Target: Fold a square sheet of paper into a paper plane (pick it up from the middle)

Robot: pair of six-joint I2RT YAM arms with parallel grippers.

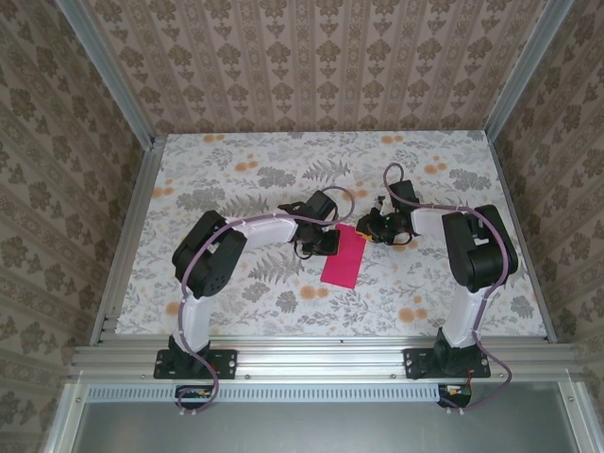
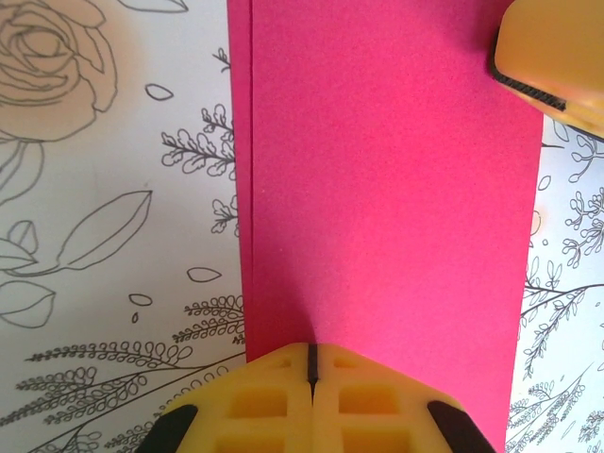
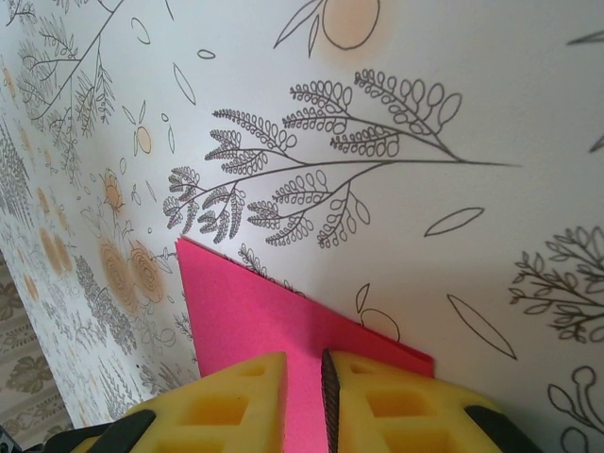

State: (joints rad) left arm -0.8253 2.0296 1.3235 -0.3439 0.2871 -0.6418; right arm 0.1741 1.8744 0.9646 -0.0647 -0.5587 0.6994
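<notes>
The square sheet of paper [image 1: 343, 260] is magenta-pink and lies flat on the table, folded lengthwise into a narrow rectangle with two layers slightly offset along one long edge [image 2: 242, 189]. It has no paper plane shape. My left gripper [image 2: 311, 351] is shut, its yellow fingertips resting on the sheet's [image 2: 387, 189] middle, near its left long edge; in the top view the left gripper [image 1: 330, 242] sits at the sheet's upper left. My right gripper [image 3: 304, 363] hovers over the sheet's [image 3: 245, 316] far corner with a narrow gap between its jaws, pink showing through. The right gripper [image 1: 370, 229] stands at the sheet's upper right.
The table [image 1: 236, 179] wears a cloth printed with flowers and leaves. Aluminium rails [image 1: 321, 354] frame it, and patterned walls [image 1: 311, 66] close the back and sides. One right fingertip [image 2: 552, 52] juts into the left wrist view's top right corner.
</notes>
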